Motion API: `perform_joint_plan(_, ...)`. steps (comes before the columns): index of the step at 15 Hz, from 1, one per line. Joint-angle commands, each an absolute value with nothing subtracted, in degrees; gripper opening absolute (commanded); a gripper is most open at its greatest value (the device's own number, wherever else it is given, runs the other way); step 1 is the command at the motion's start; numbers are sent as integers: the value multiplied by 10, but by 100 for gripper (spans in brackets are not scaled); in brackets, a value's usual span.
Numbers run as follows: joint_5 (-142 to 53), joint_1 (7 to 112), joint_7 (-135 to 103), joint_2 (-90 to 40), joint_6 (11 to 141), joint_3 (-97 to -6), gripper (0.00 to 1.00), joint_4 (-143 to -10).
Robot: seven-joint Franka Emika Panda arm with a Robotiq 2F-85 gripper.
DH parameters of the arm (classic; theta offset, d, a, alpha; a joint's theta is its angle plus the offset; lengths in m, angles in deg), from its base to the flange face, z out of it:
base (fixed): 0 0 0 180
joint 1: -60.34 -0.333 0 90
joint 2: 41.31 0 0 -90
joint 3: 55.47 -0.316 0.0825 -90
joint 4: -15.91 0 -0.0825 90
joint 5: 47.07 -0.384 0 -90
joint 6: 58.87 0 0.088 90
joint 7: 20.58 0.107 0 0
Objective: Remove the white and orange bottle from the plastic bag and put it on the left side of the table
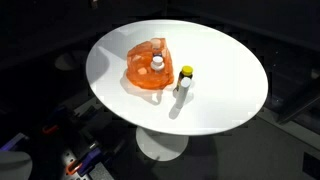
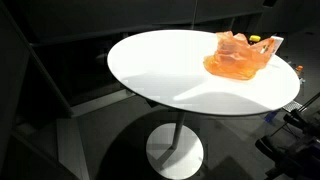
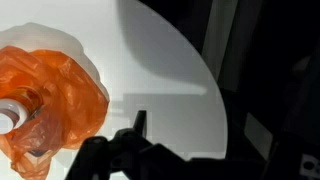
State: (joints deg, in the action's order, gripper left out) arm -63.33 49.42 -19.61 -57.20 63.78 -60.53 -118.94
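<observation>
**Bottle sits in the bag, off to the left of the claw in the wrist view**

Nearest the wrist camera, the claw point(image 3: 116, 135) comes in from the bottom edge as a dark outline over the white table point(image 3: 150, 60). It holds nothing. The outline is dark, but its fingers stand apart.

The orange plastic bag point(image 3: 45, 100) lies to the left of the claw and a little further up in that view, apart from it, with bare tabletop between them. The white top of the bottle point(image 3: 8, 112) shows at the far left edge, inside the bag.

In an exterior view the bottle point(image 1: 157, 62) seems to stand upright in the bag point(image 1: 148, 68), cap up, with the bag's mouth open around it. Its long axis therefore looks near vertical, so the claw would probably need to shift over the bag and come down from above.

Just beside the bag stands a second bottle with a yellow cap point(image 1: 185, 78), outside the plastic. It could be knocked over. Neither exterior view clearly shows the arm.
</observation>
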Motion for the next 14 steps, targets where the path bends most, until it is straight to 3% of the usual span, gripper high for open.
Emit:
perform_joint_plan(1, -635, 501, -198, -572, 636, -612, 100, -1188)
perform_joint_plan(14, -586, 517, -189, -571, 609, -611, 100, -1150)
